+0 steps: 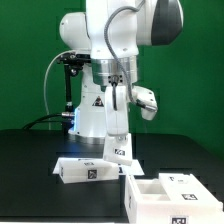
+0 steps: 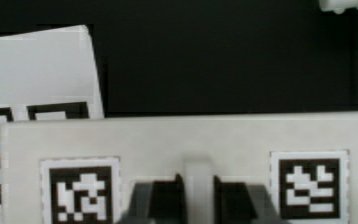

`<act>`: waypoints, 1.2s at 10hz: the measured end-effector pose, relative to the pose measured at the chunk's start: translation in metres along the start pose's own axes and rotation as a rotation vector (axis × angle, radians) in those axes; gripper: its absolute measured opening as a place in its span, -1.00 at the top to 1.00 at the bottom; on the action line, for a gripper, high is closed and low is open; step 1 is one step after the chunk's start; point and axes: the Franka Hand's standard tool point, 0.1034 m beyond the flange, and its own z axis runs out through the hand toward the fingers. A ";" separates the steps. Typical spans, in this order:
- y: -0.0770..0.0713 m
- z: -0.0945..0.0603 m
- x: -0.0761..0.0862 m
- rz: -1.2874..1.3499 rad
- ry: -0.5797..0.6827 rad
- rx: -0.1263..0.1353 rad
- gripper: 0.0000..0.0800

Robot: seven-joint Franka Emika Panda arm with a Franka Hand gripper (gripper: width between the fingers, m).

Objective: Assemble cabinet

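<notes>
- My tool (image 1: 117, 135) is narrowed onto a roughly flat panel (image 1: 119, 150) of the cabinet, pinching it by its raised handle. The panel's marker tag (image 1: 121, 153) faces up.
- I see the panel over the middle of the counter (image 1: 30, 165). I cannot tell whether it touches down.
- In the wrist view the dark fingers (image 2: 155, 203) straddle the white panel, which shows two tags.
- A low white part (image 1: 85, 171) lies just beside the panel, toward the exterior view's left.
- The cabinet box (image 1: 165, 192), compartments open upward, sits at the counter's near edge, by the corner on the exterior view's right.
</notes>
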 end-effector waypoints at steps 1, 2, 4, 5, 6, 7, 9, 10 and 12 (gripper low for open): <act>0.002 0.004 -0.011 0.001 0.005 -0.001 0.84; 0.004 0.007 -0.025 -0.025 0.009 -0.007 0.84; 0.002 0.001 -0.036 -0.066 0.006 -0.012 0.84; 0.002 0.002 -0.036 -0.071 0.007 -0.011 0.84; 0.002 0.003 -0.036 -0.076 0.007 -0.013 0.84; 0.002 0.003 -0.036 -0.081 0.007 -0.013 0.84; -0.001 0.006 -0.040 -0.093 0.010 -0.016 0.84; -0.006 0.008 -0.043 -0.112 0.012 -0.015 0.84; -0.008 0.009 -0.044 -0.131 0.012 -0.015 0.84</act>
